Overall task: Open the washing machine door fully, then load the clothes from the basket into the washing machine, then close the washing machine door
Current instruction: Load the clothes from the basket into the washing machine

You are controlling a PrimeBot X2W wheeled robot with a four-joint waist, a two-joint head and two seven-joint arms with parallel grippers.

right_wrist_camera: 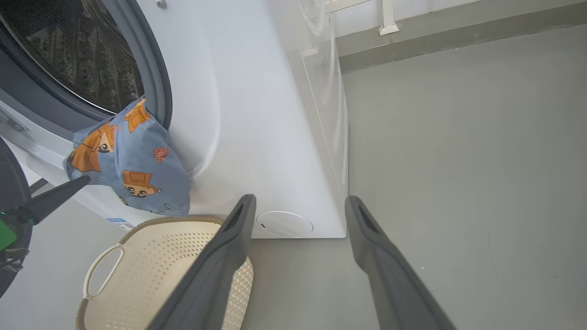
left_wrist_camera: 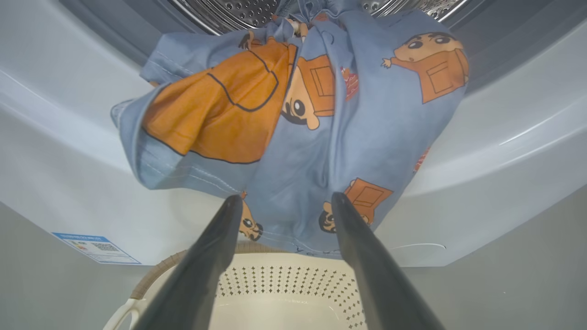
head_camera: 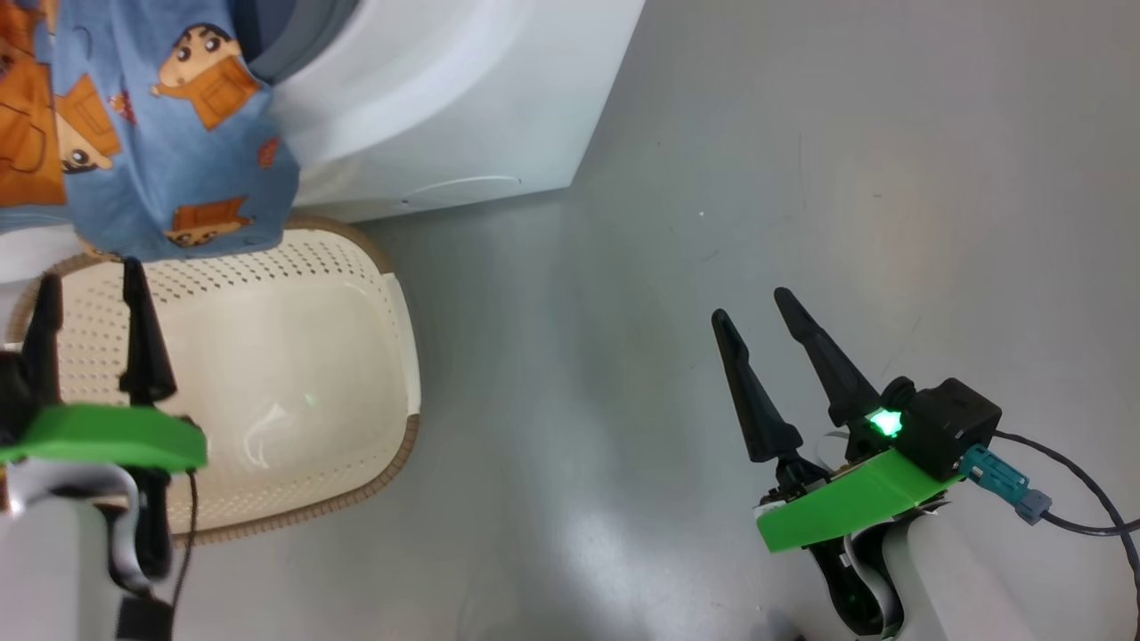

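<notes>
Left gripper: the left gripper [head_camera: 89, 270] hangs over the basket with its two dark fingers spread wide and nothing between them. In its own wrist view the left gripper [left_wrist_camera: 285, 196] points at the low hem of the clothes, close beneath it, and I can't say whether it touches.
Right gripper: the right gripper [head_camera: 751, 303] is off to the side over bare floor [head_camera: 712, 178], jaws parted and empty, well apart from the laundry.
Clothes: the clothes [left_wrist_camera: 298, 137], blue with orange cartoon figures, hang over the lower lip of the machine's mouth. The top runs up into the steel drum [left_wrist_camera: 229, 9] and the rest droops down the white front toward the basket.
Basket: the basket [head_camera: 405, 356] sits on the floor right against the washing machine [head_camera: 445, 89], under the dangling cloth. The part of its bottom I can see is bare.
Done so far: the mouth stands uncovered, so I take the door as opened, and the clothes look lifted out of the basket and partly fed in.
Left to do: the hanging part wants pushing fully into the drum, then the door needs closing.
Hard to see: I can't pick out the washing machine door for sure. How much fabric is inside the drum is cut off. The left arm and the cloth hide a corner of the basket, so a stray piece there can't be ruled out.
Small marks: blue label [left_wrist_camera: 96, 247] and round flap [right_wrist_camera: 284, 224], low on the front.
</notes>
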